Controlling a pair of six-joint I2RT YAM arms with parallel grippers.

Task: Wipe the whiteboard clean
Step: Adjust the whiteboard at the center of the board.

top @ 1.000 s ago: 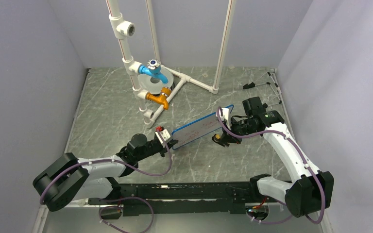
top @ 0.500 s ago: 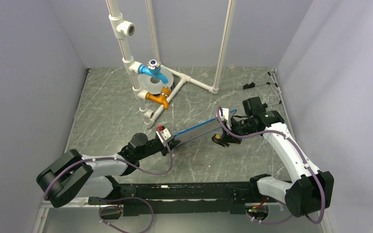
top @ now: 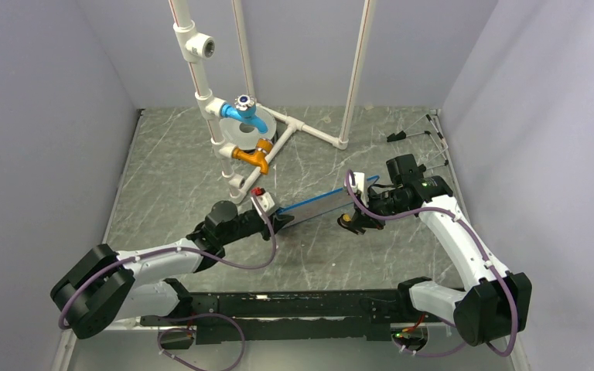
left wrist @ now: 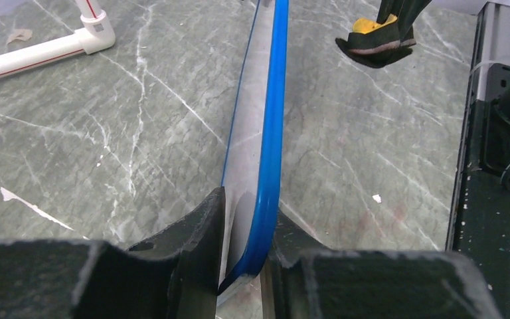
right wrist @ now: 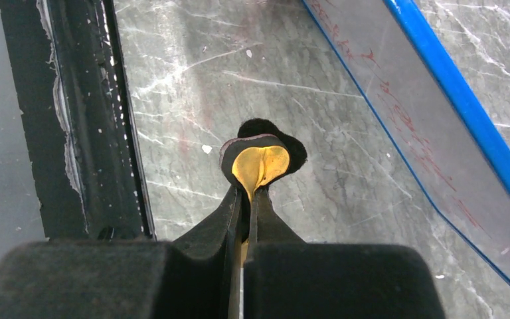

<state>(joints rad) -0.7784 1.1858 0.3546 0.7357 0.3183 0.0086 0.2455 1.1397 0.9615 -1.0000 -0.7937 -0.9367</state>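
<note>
Whiteboard [top: 319, 207] has tipped edge-on over the desk [top: 178, 178], long axis 8-to-2 o'clock, left gripper [top: 277, 222] clamped on its 8 o'clock end. Right gripper [top: 349, 219] (pinched shut on the eraser [right wrist: 259, 163]) has the board face at its 10 o'clock.

One whiteboard [top: 321, 207], one eraser pad [right wrist: 259, 163], two pincers [left wrist: 246, 229] [right wrist: 246, 199], one pipe frame [top: 201, 93], two taps [top: 245, 113] [top: 254, 155]
</note>
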